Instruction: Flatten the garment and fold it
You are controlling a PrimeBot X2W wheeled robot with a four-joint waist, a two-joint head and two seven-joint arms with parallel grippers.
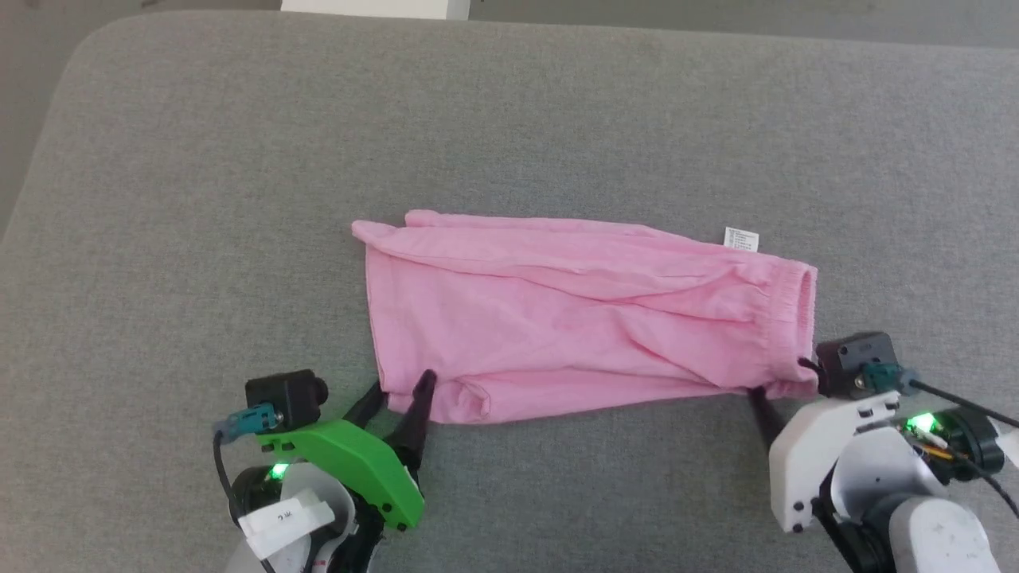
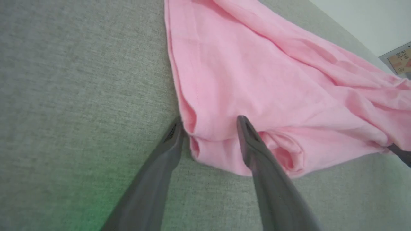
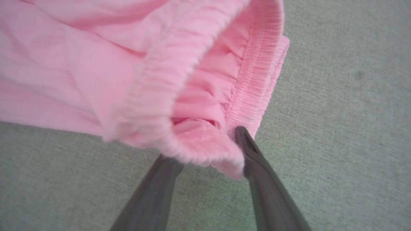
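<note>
The garment (image 1: 573,318) is a pair of light pink shorts lying stretched left to right on the grey cushion (image 1: 509,119), wrinkled, with its gathered waistband (image 1: 800,306) at the right and a small white label (image 1: 740,239) on the far edge. My left gripper (image 1: 402,394) stands open at the near left leg corner. In the left wrist view my left gripper (image 2: 210,123) straddles that corner of the garment (image 2: 257,70) loosely. My right gripper (image 1: 784,386) is open at the near waistband corner. In the right wrist view my right gripper (image 3: 205,146) has the waistband (image 3: 253,64) drooping between its parted fingers.
The grey cushion has rounded far corners and bare fabric all round the shorts. A white object (image 1: 374,6) sits beyond its far edge. A printed card or box (image 2: 399,59) lies off the cushion. The right gripper's finger (image 2: 401,154) peeks in at the left wrist view's right edge.
</note>
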